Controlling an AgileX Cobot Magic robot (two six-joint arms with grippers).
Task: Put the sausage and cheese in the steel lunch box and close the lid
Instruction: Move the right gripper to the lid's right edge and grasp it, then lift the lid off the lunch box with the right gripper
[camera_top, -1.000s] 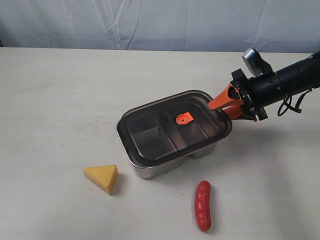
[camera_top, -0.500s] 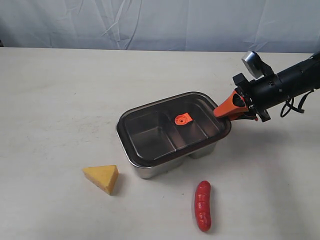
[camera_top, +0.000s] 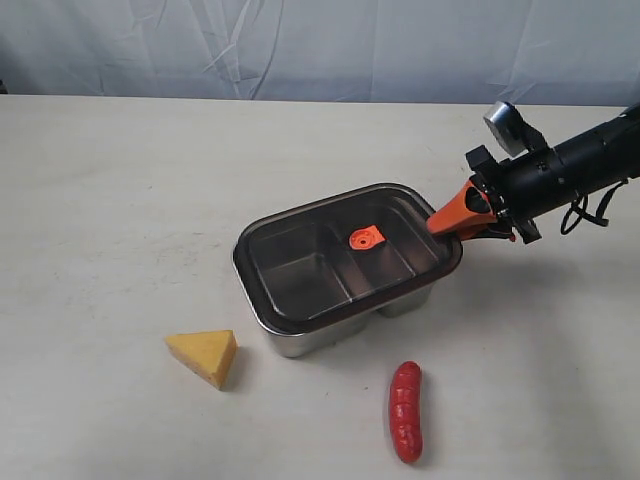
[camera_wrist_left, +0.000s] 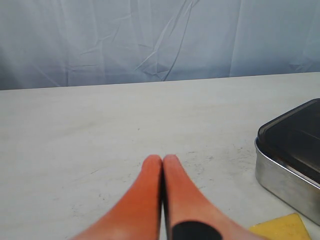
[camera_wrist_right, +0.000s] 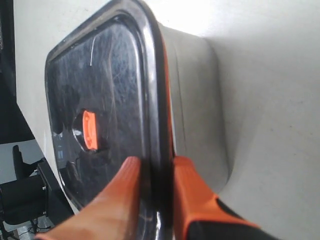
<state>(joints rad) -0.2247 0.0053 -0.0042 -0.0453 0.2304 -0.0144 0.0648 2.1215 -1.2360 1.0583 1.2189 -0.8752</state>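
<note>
Between the clamped fingers of the right gripper (camera_wrist_right: 156, 162), the lid (camera_wrist_right: 105, 80) may slip by its thin rim or drag the steel lunch box (camera_wrist_right: 194, 100) along.

- Cheese (camera_wrist_left: 281, 228): cut off by the frame edge in the left wrist view; only 1 corner is shown.
- Steel lunch box (camera_wrist_left: 280, 172): cropped there too; 1 end is seen.
- Right arm (camera_top: 588, 160): cut off at the exterior view's right edge.
- Lid (camera_wrist_right: 100, 85): rim partly covered by the 2 fingers of the right gripper (camera_wrist_right: 156, 162).
</note>
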